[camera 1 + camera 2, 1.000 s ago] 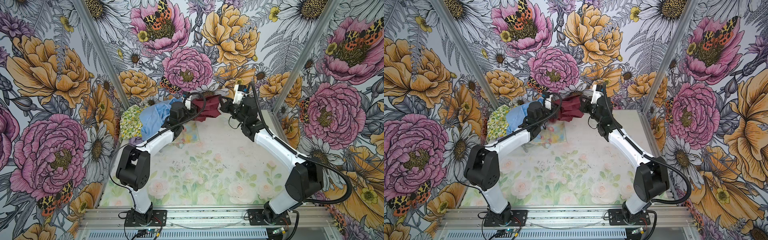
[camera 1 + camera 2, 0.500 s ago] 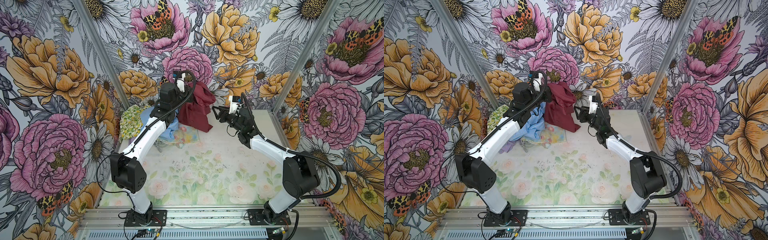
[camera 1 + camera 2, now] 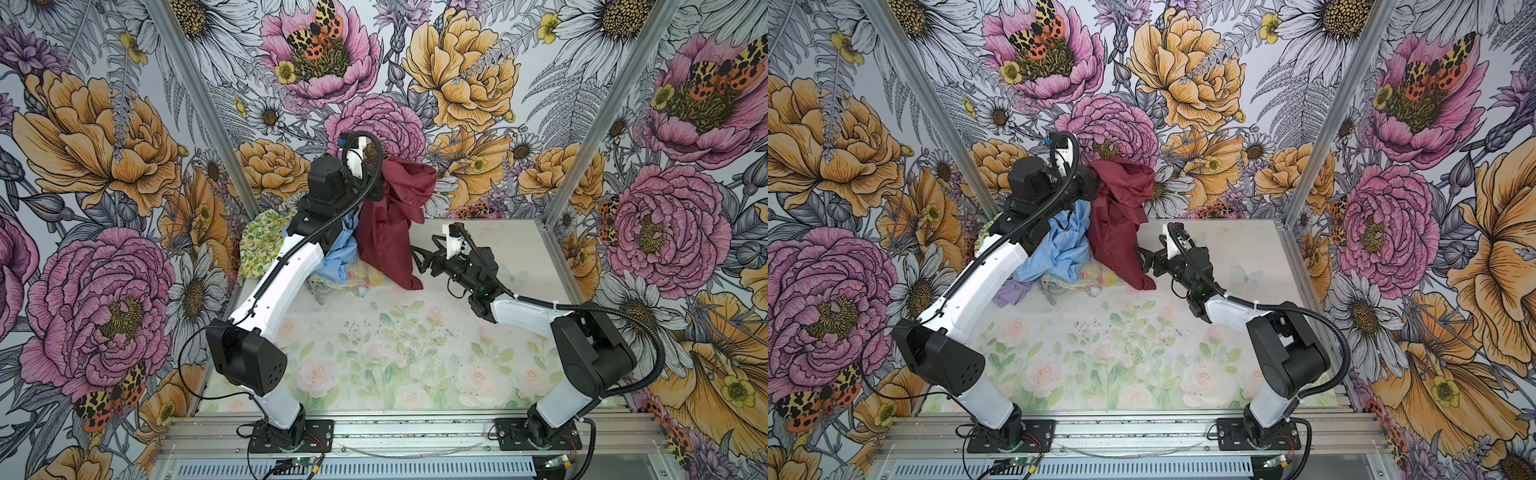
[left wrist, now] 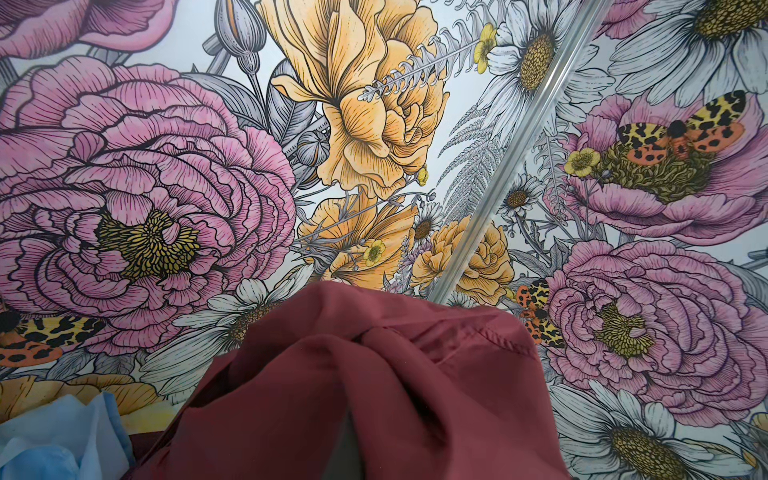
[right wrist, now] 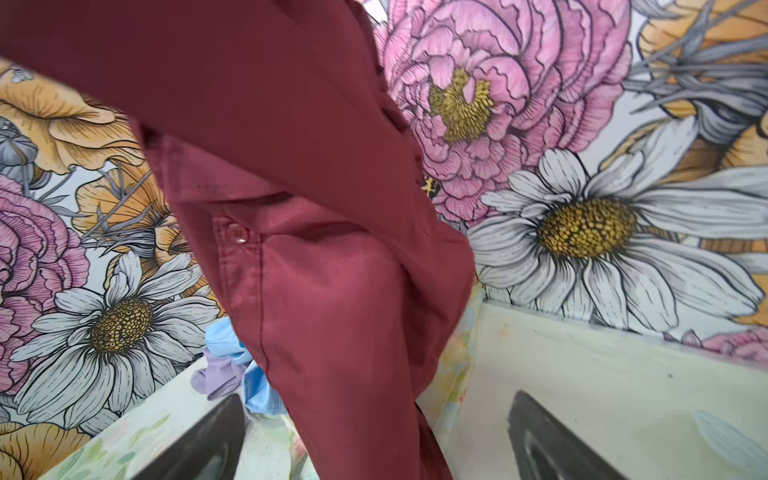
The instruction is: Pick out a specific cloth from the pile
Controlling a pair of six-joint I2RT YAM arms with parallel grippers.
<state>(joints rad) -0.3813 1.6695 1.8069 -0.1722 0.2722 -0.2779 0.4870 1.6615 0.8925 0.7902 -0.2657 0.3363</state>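
- At the back of the table (image 3: pixel 395 353), both claws were on the cloth (image 3: pixel 390 224) a second ago, holding it well above the table. Now only the left claw (image 3: pixel 376 185) has it.
- We see the left claw risen well above the pile and clamped tight on the cloth's top edge. In the left wrist view its jaws are buried under the fabric (image 4: pixel 353 395).
- The cloth hangs from it in a long drape, with its lower end down at the table, just beside the blue garment (image 3: pixel 1059 249) and the floral cloth (image 3: pixel 365 282).
- The right claw (image 3: pixel 422 255) has let go and pulled back low, jaws spread wide, gripping nothing.
- In the right wrist view its fingers (image 5: pixel 208 436) stand either side of the hanging cloth. We can't tell whether they touch it.
- The lemon-print cloth (image 3: pixel 259 241) and the lavender cloth (image 3: pixel 1011 293) have stayed in the pile.
- One button (image 5: pixel 237 235) shows on the cloth.
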